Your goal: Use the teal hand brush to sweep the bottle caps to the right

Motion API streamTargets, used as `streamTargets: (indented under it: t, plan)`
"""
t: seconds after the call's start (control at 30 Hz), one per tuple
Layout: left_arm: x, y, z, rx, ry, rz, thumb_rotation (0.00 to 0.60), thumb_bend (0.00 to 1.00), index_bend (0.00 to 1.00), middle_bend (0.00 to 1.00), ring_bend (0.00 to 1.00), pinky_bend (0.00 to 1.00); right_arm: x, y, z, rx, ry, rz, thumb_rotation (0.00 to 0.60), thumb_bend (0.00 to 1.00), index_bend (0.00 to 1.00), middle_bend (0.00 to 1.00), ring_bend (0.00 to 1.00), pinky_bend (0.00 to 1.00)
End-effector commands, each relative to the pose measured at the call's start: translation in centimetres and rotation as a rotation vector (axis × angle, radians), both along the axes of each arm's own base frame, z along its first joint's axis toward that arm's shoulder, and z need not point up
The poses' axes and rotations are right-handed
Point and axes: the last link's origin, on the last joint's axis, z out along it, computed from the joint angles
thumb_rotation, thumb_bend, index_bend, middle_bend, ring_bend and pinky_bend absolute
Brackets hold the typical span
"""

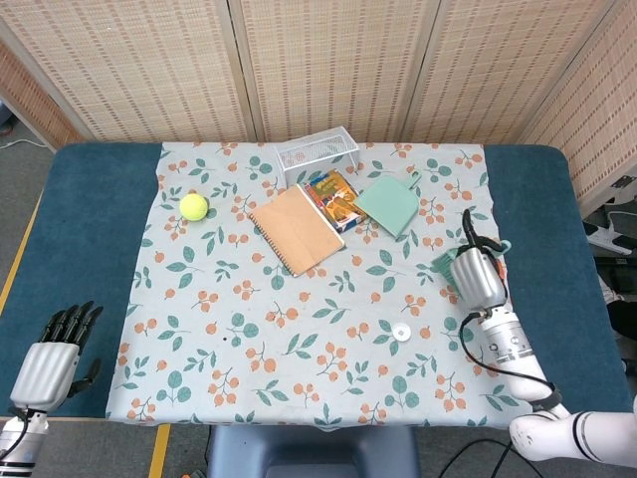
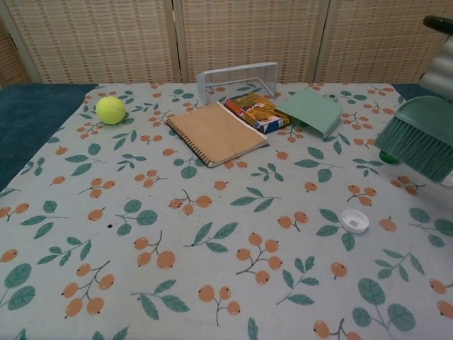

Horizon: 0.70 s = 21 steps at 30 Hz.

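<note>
My right hand [image 1: 476, 276] grips the teal hand brush [image 2: 419, 144] by its handle near the cloth's right side. In the chest view the hand [image 2: 442, 65] sits at the top right corner, with the bristles hanging just above the cloth. A green bottle cap [image 2: 387, 157] peeks out behind the lower edge of the bristles; the head view hides it under the brush [image 1: 444, 262]. A white bottle cap [image 1: 402, 333] [image 2: 354, 220] lies alone, left of and nearer than the brush. My left hand [image 1: 46, 364] hangs off the table's near left corner, fingers straight and holding nothing.
At the back stand a wire basket [image 1: 317, 151], a colourful box [image 1: 334, 199], a brown notebook [image 1: 296, 228] and a teal dustpan [image 1: 390, 206]. A tennis ball [image 1: 193, 206] lies at the far left. Blue table surface [image 1: 537, 219] borders the floral cloth on the right.
</note>
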Motion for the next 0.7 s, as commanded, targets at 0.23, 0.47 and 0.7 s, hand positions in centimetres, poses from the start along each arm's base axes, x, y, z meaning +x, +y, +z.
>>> streamTargets:
  t: [0.23, 0.47, 0.7]
  plan:
    - [-0.1, -0.1, 0.6, 0.014, -0.014, -0.002, 0.6, 0.41, 0.0, 0.0, 0.0, 0.1, 5.3, 3.0, -2.4, 0.155, -0.249, 0.094, 0.6, 0.52, 0.94, 0.86, 0.57, 0.0]
    - [-0.2, -0.1, 1.0, 0.021, -0.019, 0.003, 0.6, 0.41, 0.0, 0.0, 0.0, 0.1, 6.3, 4.9, -4.1, 0.253, -0.299, 0.09, 0.6, 0.52, 0.95, 0.86, 0.57, 0.0]
    - [-0.1, -0.2, 1.0, 0.022, -0.02, 0.001, 0.6, 0.41, 0.0, 0.0, 0.0, 0.1, 5.9, 5.8, -5.0, 0.297, -0.288, 0.074, 0.6, 0.52, 0.95, 0.86, 0.57, 0.0]
